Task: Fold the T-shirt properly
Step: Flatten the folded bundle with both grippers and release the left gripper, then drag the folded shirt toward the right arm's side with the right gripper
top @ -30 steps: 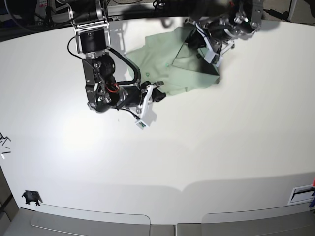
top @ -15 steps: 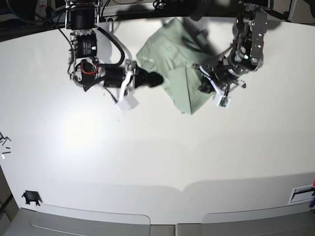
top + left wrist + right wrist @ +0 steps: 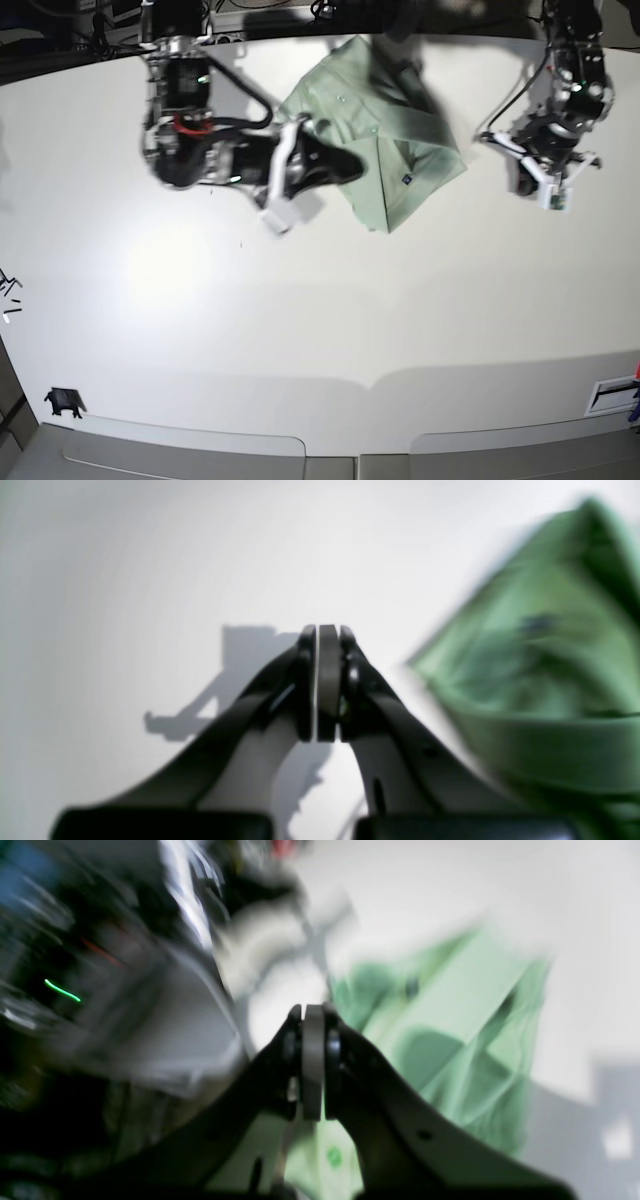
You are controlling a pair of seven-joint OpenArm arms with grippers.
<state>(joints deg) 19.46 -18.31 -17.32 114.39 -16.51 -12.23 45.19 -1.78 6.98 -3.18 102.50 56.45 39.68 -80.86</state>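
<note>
So the T-shirt (image 3: pixel 385 135) is lying bunched up at the far middle of the white table (image 3: pixel 330 320), pale green, folded over on itself with one corner pointing toward the near side. There's a tiny blue label (image 3: pixel 406 180) showing on the near-right part of it.

The right gripper (image 3: pixel 335 168) is at the shirt's left edge in the base view, its dark tip right up against the fabric or over it, hard to say which from above. In the right wrist view its jaws are pressed together with nothing between the pads, and the green cloth (image 3: pixel 450 1040) sits beyond them and to the right, all pretty smeared by motion blur.

The left gripper (image 3: pixel 540 180) is off to the right of the shirt, apart from it, over bare table. The left wrist view shows that gripper (image 3: pixel 320 682) with its jaws closed flat on each other, empty, with its shadow on the white surface beyond. The shirt (image 3: pixel 540 645) fills the right side of that view, blurry, not touching the fingers

Neither gripper is holding any cloth
</note>
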